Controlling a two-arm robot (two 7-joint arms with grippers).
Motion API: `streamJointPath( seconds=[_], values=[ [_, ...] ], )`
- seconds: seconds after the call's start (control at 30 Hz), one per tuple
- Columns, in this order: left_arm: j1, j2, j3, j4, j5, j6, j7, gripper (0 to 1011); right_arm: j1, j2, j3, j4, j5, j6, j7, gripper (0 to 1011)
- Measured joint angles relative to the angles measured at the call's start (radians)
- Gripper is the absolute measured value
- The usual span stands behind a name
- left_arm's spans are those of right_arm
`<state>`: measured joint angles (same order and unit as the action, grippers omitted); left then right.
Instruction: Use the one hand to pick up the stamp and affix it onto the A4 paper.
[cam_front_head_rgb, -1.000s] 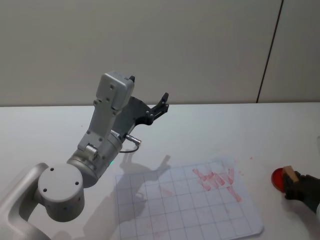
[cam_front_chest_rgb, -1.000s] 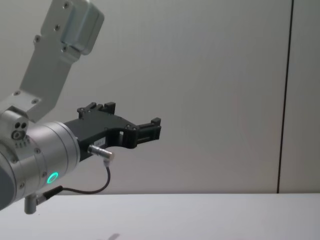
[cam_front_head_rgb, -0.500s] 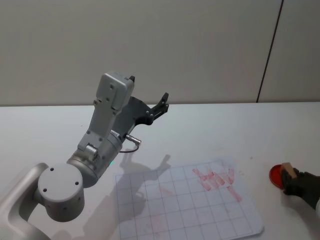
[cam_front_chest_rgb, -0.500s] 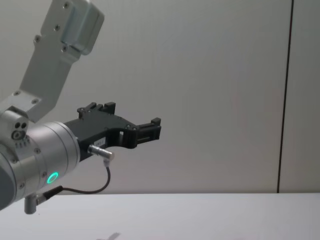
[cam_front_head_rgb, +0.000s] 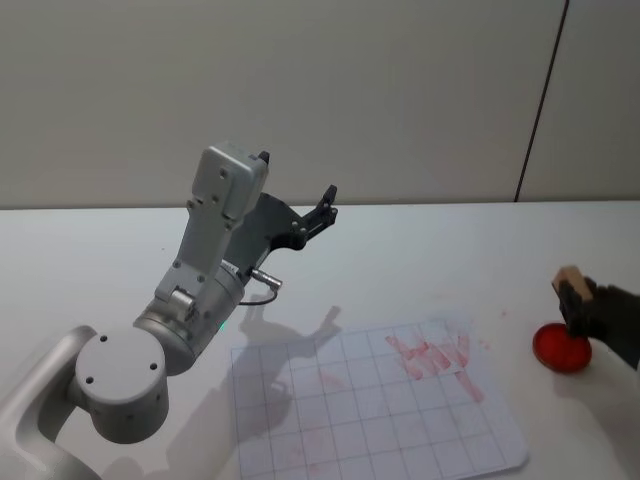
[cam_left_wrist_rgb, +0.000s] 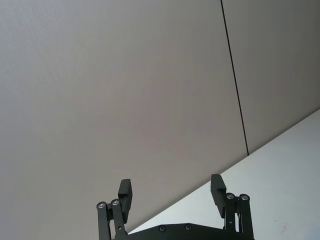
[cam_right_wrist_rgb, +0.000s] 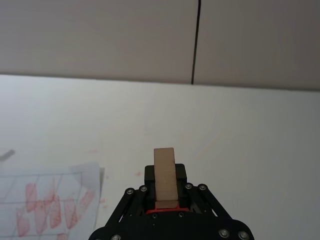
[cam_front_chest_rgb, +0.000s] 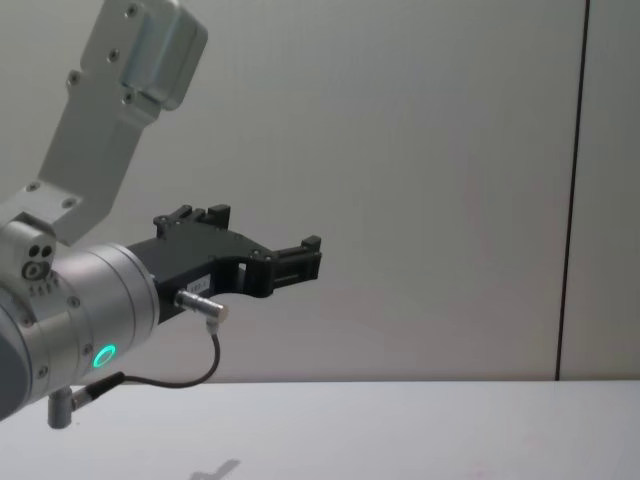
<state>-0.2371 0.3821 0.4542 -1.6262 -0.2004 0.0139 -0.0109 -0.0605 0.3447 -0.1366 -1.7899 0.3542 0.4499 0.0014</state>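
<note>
My right claw (cam_right_wrist_rgb: 165, 196) has lifted the stamp (cam_front_head_rgb: 568, 278) up off the red ink pad (cam_front_head_rgb: 560, 348) since a moment ago. To the left of the A4 paper (cam_front_head_rgb: 370, 415), my left claw (cam_left_wrist_rgb: 170, 186) waits up high with its fingers apart. To the right of the paper, the right claw is squeezed tight on the stamp. I should carry it over a clean square, keep it flat, then push straight down.
</note>
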Motion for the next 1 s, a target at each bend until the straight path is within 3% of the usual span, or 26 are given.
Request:
streamJointPath(
  seconds=[0.4,1.0],
  values=[
    [0.0,0.0,0.0,0.0,0.0,0.0,0.0,1001,0.036,-0.006,-0.015,-0.053,-0.028,0.056,0.062,219],
    [0.0,0.0,0.0,0.0,0.0,0.0,0.0,1001,0.09,-0.045,-0.097,-0.006,-0.112,0.184,0.237,219]
  ],
)
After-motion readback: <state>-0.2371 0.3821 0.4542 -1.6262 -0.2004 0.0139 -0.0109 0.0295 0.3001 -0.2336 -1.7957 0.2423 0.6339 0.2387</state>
